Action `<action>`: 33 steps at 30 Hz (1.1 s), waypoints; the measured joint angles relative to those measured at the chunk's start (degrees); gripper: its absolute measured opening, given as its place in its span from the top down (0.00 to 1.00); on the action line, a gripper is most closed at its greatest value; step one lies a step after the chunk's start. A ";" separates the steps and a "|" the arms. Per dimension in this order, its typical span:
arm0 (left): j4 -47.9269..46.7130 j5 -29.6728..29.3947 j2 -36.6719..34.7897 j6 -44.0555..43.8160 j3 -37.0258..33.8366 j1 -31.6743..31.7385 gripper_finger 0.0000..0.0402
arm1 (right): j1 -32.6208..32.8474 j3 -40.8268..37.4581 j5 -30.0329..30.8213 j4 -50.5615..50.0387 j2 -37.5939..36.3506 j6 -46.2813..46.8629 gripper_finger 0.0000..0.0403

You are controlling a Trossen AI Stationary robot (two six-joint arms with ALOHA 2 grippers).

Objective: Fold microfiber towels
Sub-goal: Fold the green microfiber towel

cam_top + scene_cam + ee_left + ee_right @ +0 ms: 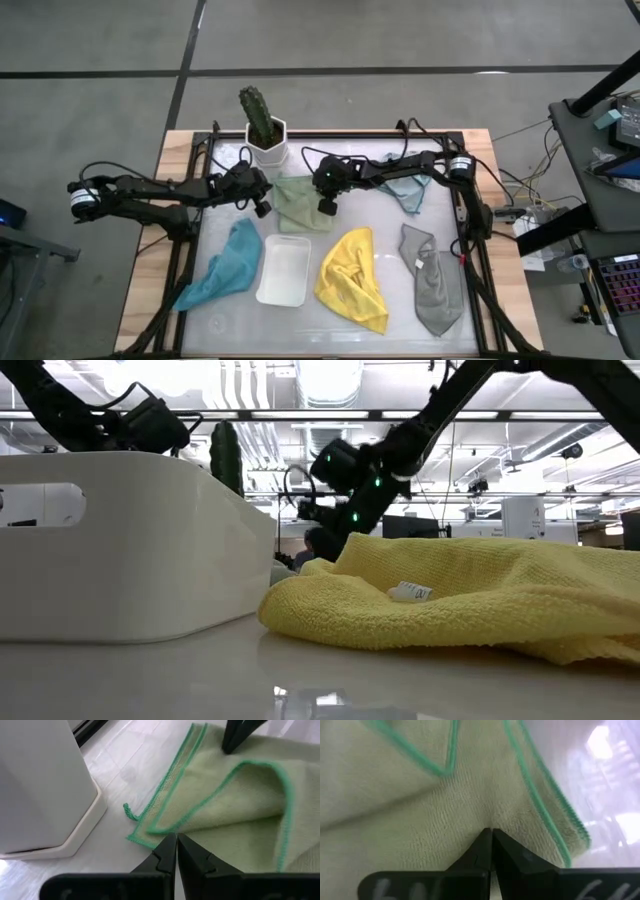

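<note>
Pale green towel [296, 203] is lying at the table's far middle beside the cactus pot [267, 150], and we are holding our clenched left gripper [262, 208] above its edge and pressing our right gripper [326, 207] on it.

You were working in a robotics lab set in an open-plan office hall. The tabletop [330, 320] stood on a grey concrete floor [100, 40] crossed by dark seams, with cables [520, 190] trailing to a side bench [600, 130] of equipment. Beyond it, the low view showed exposed ceiling ducts [330, 385], strip lights [560, 425] and rows of monitors [410, 525].
</note>
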 joint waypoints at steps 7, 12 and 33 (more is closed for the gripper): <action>0.68 0.34 0.00 -2.94 0.74 -0.07 1.00 | -2.32 0.18 2.88 -1.51 0.83 -4.56 0.98; 0.56 0.36 0.00 -3.02 1.02 -1.64 1.00 | -5.52 0.16 3.55 -3.84 0.05 -7.47 0.98; 0.50 0.33 0.02 -6.01 8.67 -7.88 1.00 | -9.04 -3.49 4.03 -5.56 -8.07 -6.94 0.98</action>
